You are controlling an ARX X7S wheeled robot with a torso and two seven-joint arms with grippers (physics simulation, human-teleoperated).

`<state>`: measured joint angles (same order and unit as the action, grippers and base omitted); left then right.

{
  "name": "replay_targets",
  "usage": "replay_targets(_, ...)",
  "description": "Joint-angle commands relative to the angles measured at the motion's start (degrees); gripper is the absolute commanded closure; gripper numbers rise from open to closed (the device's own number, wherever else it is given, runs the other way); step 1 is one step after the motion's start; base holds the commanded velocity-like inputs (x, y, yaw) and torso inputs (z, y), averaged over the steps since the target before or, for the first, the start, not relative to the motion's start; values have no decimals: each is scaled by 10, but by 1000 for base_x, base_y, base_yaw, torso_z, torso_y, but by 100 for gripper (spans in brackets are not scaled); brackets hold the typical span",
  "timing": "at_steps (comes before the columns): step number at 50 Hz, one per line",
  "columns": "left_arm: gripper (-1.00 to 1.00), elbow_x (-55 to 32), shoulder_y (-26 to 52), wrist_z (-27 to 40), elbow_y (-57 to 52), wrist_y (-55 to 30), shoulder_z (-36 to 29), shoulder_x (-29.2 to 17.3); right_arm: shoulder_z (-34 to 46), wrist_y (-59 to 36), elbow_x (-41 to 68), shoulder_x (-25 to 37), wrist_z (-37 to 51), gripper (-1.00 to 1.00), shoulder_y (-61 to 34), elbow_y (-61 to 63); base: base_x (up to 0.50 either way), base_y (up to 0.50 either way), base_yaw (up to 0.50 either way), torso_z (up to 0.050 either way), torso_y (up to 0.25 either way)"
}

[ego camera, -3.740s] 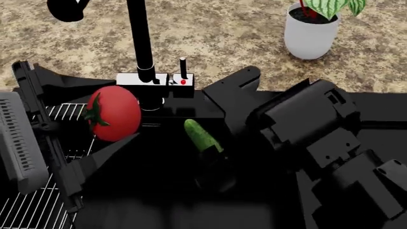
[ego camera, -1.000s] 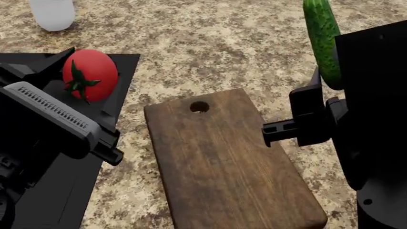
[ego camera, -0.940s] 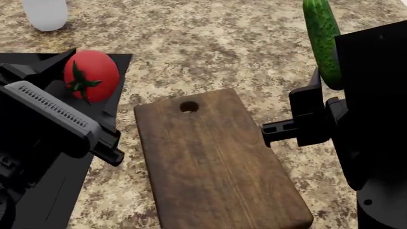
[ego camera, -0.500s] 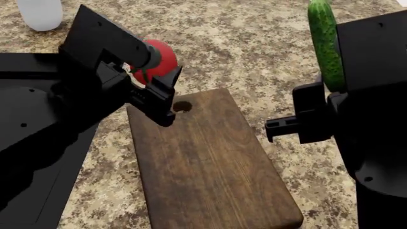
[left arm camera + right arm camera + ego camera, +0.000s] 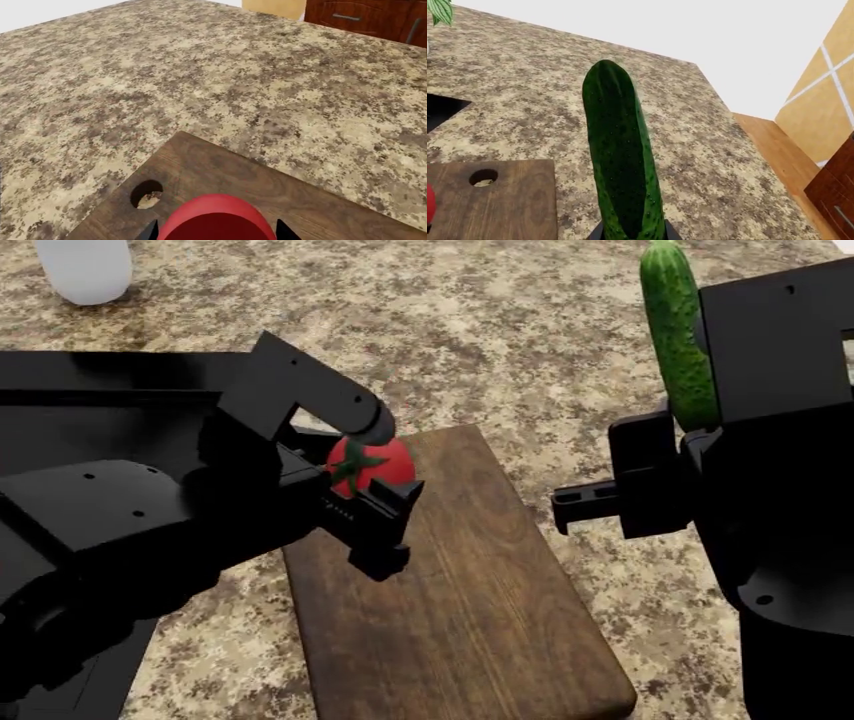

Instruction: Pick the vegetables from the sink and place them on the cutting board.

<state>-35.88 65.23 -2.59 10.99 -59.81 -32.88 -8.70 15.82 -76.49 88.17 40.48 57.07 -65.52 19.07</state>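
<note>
Since half-second ago, left hand (image 5: 378,502) gripping tomato (image 5: 371,466) now over cutting board (image 5: 454,600), frame centre; release near. Right hand (image 5: 630,235) clamps cucumber (image 5: 674,330) upright, upper right.

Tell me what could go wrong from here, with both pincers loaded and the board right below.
1. The tomato in the left pincer hangs over the hole end of the cutting board; being round, it may roll off onto the counter if released from a height.
2. The cucumber stands upright in the right pincer, off to the board's side; it could tip or drop before it is over the wood.
</note>
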Motion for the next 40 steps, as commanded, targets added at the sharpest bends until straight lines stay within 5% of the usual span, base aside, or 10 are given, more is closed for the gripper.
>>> replay_targets(1, 100, -5, -22, 8, 24, 5, -16, -3, 2, -1, 5, 1, 6, 100, -7, 0, 0, 0, 0, 0, 0)
replay_targets(28, 100, 1, -48, 8, 36, 21, -43, -10, 10, 19, -4, 7, -4, 100, 9, 4, 0, 0, 0, 0, 1)
replay_targets(29, -100, 2, -48, 9, 36, 22, -44, -10, 11, 20, -6, 7, -5, 100, 10, 4, 0, 0, 0, 0, 0)
replay_targets(40, -100, -1, -46, 10, 27, 28, -44, -14, 13, 26, -7, 9, -8, 100, 12, 4, 0, 0, 0, 0, 0)
